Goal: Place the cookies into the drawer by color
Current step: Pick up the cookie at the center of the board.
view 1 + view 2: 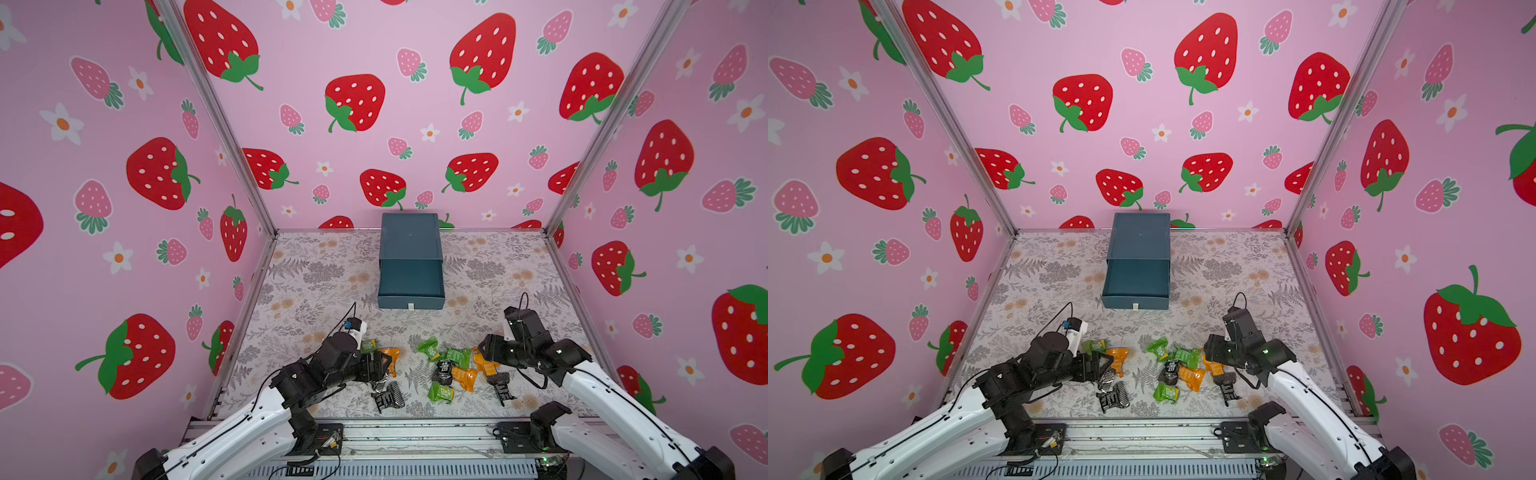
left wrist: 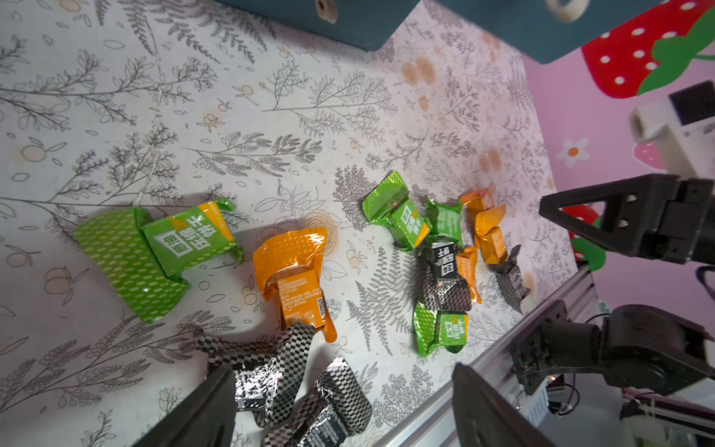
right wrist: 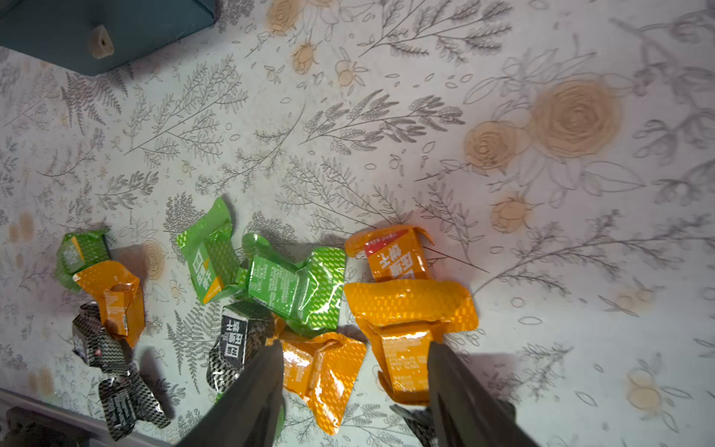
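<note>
The teal drawer point(image 1: 409, 239) stands at the back middle with one drawer point(image 1: 410, 280) pulled out, nothing showing inside. Cookies lie scattered in front: green point(image 1: 429, 347), orange point(image 1: 465, 377) and black-patterned point(image 1: 388, 397) packets. My left gripper point(image 2: 344, 391) is wide open, low over two black-patterned packets point(image 2: 332, 402), which lie below its fingers point(image 2: 205, 410). My right gripper point(image 3: 358, 371) is open and hovers above two orange packets point(image 3: 321, 371) point(image 3: 406, 344); its fingers touch neither packet. In a top view both grippers point(image 1: 1106, 370) point(image 1: 1208, 353) hover at the pile's two ends.
Pink strawberry walls close in the floral table point(image 1: 316, 282) on three sides. A metal rail point(image 1: 415, 432) runs along the front edge, close in front of the black packets. Another black packet point(image 1: 503, 390) lies by the right arm. Bare table lies between the cookies and the drawer.
</note>
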Robot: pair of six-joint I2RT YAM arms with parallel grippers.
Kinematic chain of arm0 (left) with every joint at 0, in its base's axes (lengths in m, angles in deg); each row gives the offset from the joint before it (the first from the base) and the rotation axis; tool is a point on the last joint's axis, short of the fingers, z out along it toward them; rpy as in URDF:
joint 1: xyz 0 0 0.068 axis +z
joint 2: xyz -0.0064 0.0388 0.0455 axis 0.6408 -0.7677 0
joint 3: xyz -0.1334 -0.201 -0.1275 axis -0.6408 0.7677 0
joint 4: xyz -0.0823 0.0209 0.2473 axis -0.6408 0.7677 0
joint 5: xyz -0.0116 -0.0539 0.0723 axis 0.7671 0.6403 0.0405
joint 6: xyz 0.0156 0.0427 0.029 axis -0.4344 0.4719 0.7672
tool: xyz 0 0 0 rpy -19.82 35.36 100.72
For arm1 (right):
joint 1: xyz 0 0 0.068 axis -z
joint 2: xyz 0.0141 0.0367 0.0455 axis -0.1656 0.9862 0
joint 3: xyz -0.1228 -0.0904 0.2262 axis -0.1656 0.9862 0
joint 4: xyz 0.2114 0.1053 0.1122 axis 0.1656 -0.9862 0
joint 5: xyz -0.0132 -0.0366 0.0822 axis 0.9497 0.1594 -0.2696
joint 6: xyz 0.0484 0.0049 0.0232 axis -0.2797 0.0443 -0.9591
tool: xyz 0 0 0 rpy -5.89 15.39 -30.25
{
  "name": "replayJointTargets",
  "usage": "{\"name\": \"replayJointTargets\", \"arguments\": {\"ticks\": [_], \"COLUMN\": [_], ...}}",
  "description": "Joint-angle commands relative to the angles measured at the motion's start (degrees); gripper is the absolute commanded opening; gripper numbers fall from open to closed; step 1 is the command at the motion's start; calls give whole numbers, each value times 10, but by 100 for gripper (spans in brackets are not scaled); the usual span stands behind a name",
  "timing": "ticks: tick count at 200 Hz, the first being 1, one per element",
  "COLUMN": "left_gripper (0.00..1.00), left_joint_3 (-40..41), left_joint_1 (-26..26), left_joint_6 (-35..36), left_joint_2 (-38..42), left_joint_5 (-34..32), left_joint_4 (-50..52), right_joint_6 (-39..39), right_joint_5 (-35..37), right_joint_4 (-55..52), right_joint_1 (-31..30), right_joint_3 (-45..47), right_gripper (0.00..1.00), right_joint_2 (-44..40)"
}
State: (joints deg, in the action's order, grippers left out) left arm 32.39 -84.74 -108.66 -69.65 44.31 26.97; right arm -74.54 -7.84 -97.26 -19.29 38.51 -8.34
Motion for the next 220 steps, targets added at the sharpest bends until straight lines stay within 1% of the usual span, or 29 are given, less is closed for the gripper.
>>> {"name": "replayJointTargets", "arguments": {"ticks": [1,22,45,56,70,86,104,114,134,165,180,202,220], "left_gripper": [89,87,87,87,87,87,87,88,89,88,88,88,88], "left_joint_3": [9,18,29,32,24,-2,-21,-14,15,21,25,20,17], "left_joint_1": [-14,-29,-29,-30,-30,-30,-31,-31,-31,-31,-31,-31,-31], "left_joint_6": [0,2,21,32,41,52,81,85,85,59,54,52,56], "left_joint_2": [-18,-29,-22,-19,-25,-39,-44,-39,-12,27,38,41,43], "left_joint_5": [-19,-44,-40,-38,-39,-45,-66,-76,-61,-53,-57,-77,-74], "left_joint_4": [-40,-85,-163,-200,-221,-202,-164,-166,-194,-145,-127,-108,-99], "right_joint_6": [-6,-12,33,38,40,45,54,52,55,39,41,49,55], "right_joint_5": [-31,-41,-63,-58,-33,-5,30,39,93,149,163,170,180], "right_joint_4": [92,177,228,258,268,255,229,236,248,228,223,237,237], "right_joint_1": [-26,-49,-70,-82,-101,-122,-149,-167,-217,-275,-286,-290,-294], "right_joint_3": [10,12,-14,-15,-22,-33,-45,-44,-46,-52,-60,-73,-90], "right_gripper": [63,61,61,61,61,61,61,62,63,67,69,69,69], "right_joint_2": [41,99,162,176,183,190,189,192,204,212,221,252,286]}}
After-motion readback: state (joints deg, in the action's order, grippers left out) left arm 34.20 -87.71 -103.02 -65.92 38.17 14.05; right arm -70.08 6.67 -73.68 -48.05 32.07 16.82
